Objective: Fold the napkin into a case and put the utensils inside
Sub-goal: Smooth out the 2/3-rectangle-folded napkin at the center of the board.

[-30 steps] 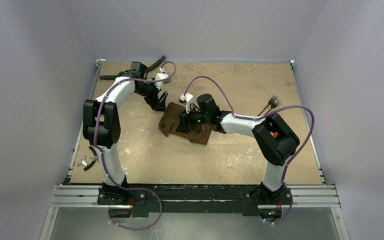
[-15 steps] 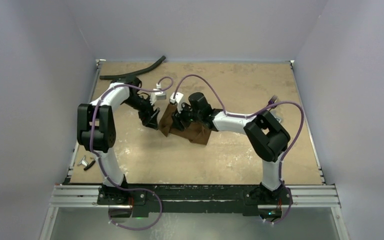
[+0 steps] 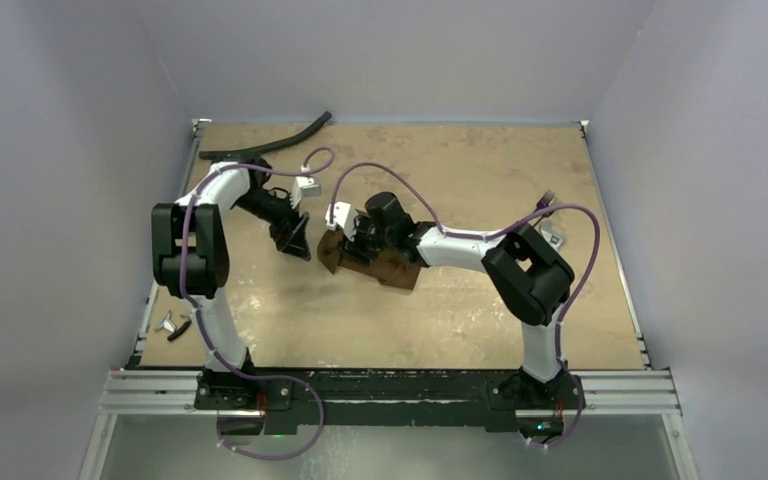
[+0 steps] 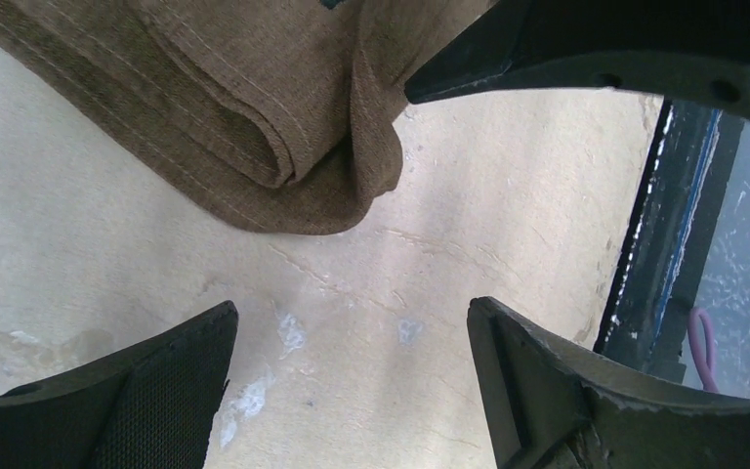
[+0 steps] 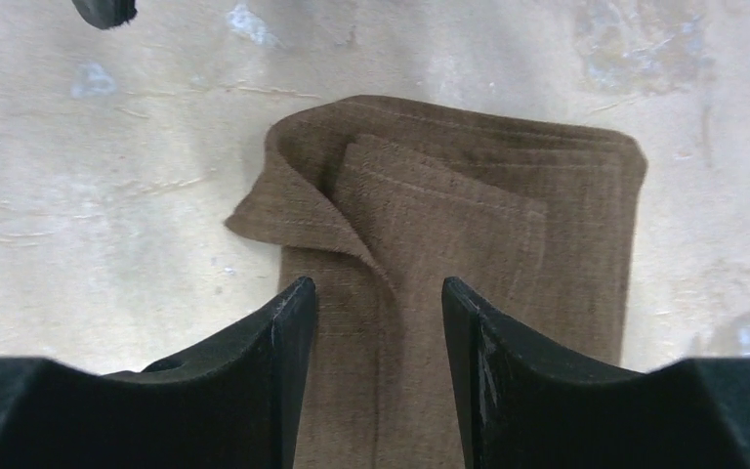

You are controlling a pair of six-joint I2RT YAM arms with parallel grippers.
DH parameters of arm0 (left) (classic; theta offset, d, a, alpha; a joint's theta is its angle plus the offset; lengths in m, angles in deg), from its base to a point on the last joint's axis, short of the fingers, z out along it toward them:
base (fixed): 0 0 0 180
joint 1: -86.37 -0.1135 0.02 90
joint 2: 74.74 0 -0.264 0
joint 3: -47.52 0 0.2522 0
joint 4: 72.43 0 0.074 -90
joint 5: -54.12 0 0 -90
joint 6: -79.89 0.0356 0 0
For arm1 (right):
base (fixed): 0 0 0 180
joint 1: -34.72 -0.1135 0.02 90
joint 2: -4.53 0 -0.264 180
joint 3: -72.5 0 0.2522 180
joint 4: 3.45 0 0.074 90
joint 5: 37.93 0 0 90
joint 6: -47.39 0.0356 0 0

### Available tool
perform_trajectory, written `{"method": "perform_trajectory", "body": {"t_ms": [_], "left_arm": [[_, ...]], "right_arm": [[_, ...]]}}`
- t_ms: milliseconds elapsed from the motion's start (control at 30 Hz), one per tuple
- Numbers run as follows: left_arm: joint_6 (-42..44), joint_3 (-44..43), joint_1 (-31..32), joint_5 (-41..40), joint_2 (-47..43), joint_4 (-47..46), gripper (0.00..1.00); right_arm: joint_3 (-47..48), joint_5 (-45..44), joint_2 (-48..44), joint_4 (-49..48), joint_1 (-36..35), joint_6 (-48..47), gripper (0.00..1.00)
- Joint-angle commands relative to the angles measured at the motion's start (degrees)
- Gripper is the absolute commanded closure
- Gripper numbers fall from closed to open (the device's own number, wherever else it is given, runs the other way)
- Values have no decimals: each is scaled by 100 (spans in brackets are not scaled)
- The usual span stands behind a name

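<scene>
Brown napkin point(image 3: 390, 270): mid-table, a bit toward left edge; folded into layered strip, stitched hems stacked, one corner flap curling up on side facing left arm.
fold status: mostly done by the look, several layers down; loose flap prob. wants flattening or tucking before passing as a case.
utensils point(image 3: 546, 203): by right edge, toward far-right corner, well apart from napkin; none inside yet, so 2nd half of task all left.
left gripper point(image 4: 350, 322): fingers spread wide, nothing between; over bare table just beside napkin's rounded corner.
right gripper point(image 5: 376, 313): fingers partway apart, above napkin, straddling flap's edge; no pinch visible; contact w/ cloth cannot tell.
hidden/unclear: utensils partly behind right arm in top view, count + type unreadable; no pocket opening visible on napkin; napkin's near part cut off by fingers in right wrist view; dark wedge at top of left wrist view prob. other gripper's finger, not sure.
other: black hose point(image 3: 270, 142) at far-left corner; small silvery item point(image 3: 173, 325) by left edge, unidentifiable.
</scene>
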Motion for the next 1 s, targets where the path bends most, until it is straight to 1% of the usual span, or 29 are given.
{"method": "perform_trajectory", "body": {"t_ms": [0,67,200,333,367,433,567,600,700,800,867,933,967], "left_arm": [[-357,-318,-214,384,-97,-342,14],[-751,-415,-375,429,-66,-561,14],[-996,-467,-539,388,-124,-770,14],[-1095,-318,-587,224,-204,-985,13],[-1073,-246,-591,181,-226,-1043,13],[-904,-12,-585,127,-306,-1136,12],[-364,641,-526,-10,-590,-1357,10],[-235,786,-470,-98,-673,-1413,10],[-121,1313,-195,-522,-1061,-1877,10],[-329,1954,272,-849,-1631,-2796,10],[-716,2489,562,-1082,-2106,-3672,10],[-1185,2999,698,-1283,-2555,-4583,10],[-1324,3142,723,-1334,-2702,-4861,10]], "right_arm": [[255,-764,135,-39,-221,-725,45],[179,-853,145,-309,-288,-716,45],[92,-925,130,-700,-399,-649,46],[109,-751,165,-883,-439,-481,53],[100,-635,184,-887,-439,-408,57],[147,-565,258,-825,-432,-321,68],[281,-540,441,-651,-362,-61,96],[313,-497,479,-620,-322,10,100],[338,-309,538,-683,-166,328,100],[417,-199,592,-697,-6,624,100],[482,-175,605,-685,82,782,100],[465,-139,599,-735,198,976,100],[444,-90,589,-767,259,1062,100]]}}
